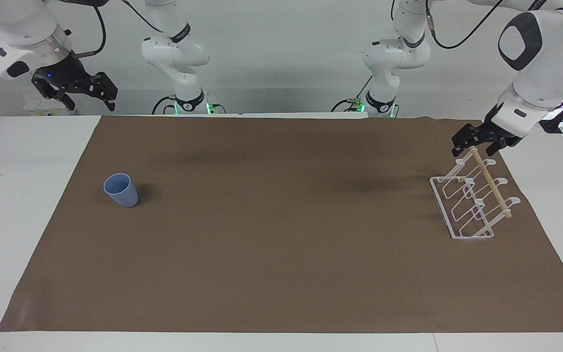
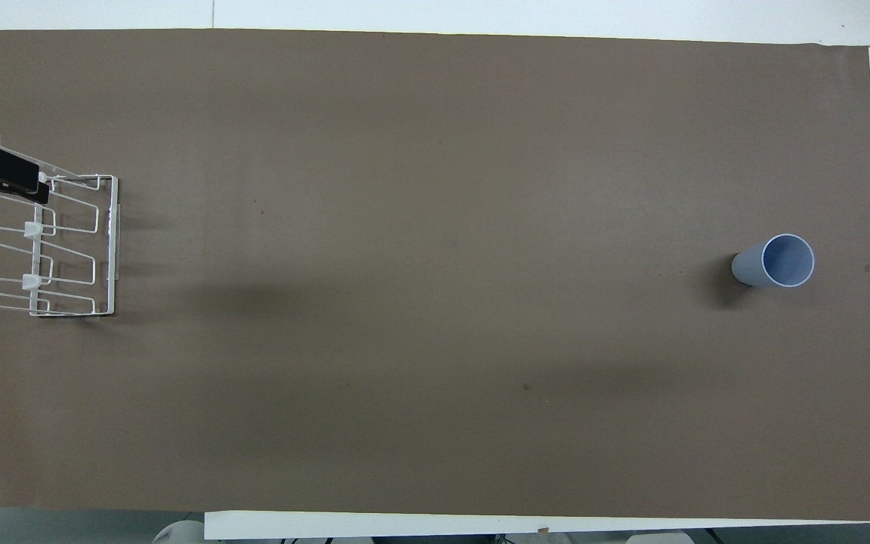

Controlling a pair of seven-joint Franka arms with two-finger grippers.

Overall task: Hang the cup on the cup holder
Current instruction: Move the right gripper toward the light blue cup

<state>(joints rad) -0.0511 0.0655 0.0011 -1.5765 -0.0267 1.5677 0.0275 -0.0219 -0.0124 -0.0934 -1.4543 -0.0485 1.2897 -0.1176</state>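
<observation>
Facing view: left gripper (image 1: 477,138) sat at the robot-side end of the cup holder (image 1: 472,200), at its wooden dowel (image 1: 490,182); fingers were apart. Right gripper (image 1: 77,88) hung raised, fingers apart, empty. The cup (image 1: 121,190) stood upright on the brown mat (image 1: 281,254) below it, ungrasped. Judged step: reach not begun. Next: right gripper descends, pinches the smooth tapered wall. Rack is white wire, slanted loops.
</observation>
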